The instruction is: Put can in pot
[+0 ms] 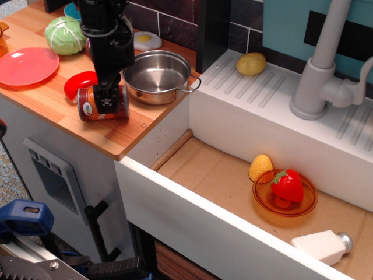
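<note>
The can has an orange-red label and silver rims. It lies on its side on the wooden counter, just left of the pot. The pot is a shallow, shiny, empty steel pot standing near the counter's right edge. My black gripper has come straight down onto the can. One finger crosses the front of the label and the other is hidden behind the can. The jaws look closed on the can, which still rests on the counter.
A red toy piece lies right behind the can. A pink plate, a green cabbage, a blue bowl and a fried egg lie further back. The white sink basin to the right holds an orange dish, a corn piece and a white bottle.
</note>
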Motion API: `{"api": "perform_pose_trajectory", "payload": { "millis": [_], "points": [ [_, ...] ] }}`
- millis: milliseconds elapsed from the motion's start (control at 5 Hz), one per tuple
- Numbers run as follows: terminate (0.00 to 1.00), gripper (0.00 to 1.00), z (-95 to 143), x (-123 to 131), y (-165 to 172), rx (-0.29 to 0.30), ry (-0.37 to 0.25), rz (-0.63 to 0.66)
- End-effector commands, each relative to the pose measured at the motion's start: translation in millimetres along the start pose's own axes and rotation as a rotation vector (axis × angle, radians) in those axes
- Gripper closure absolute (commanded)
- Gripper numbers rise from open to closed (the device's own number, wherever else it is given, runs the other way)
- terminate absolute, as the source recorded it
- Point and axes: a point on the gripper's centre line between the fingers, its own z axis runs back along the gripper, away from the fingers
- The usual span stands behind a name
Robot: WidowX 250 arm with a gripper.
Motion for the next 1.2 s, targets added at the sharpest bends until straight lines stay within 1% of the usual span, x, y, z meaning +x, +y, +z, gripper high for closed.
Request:
{"api": "perform_pose_trajectory", "payload": {
  "millis": [0,200,400,600,800,1000],
  "points": [
    [0.00,0.00,-7.3,1.0,-0.8,-0.028,-0.059,0.031],
    [0.00,0.00,-20.8,2.5,-5.3,-0.037,-0.088,0.049],
    [0.00,1.00,-14.1,6.1,-9.7,-0.035,-0.057,0.075],
    [0.00,1.00,12.2,11.3,-16.0,-0.030,-0.005,0.085],
    [0.00,1.00,59.7,25.2,-11.3,-0.029,0.050,0.001],
    [0.00,1.00,88.2,48.7,10.1,0.085,0.008,-0.161]
  ]
}}
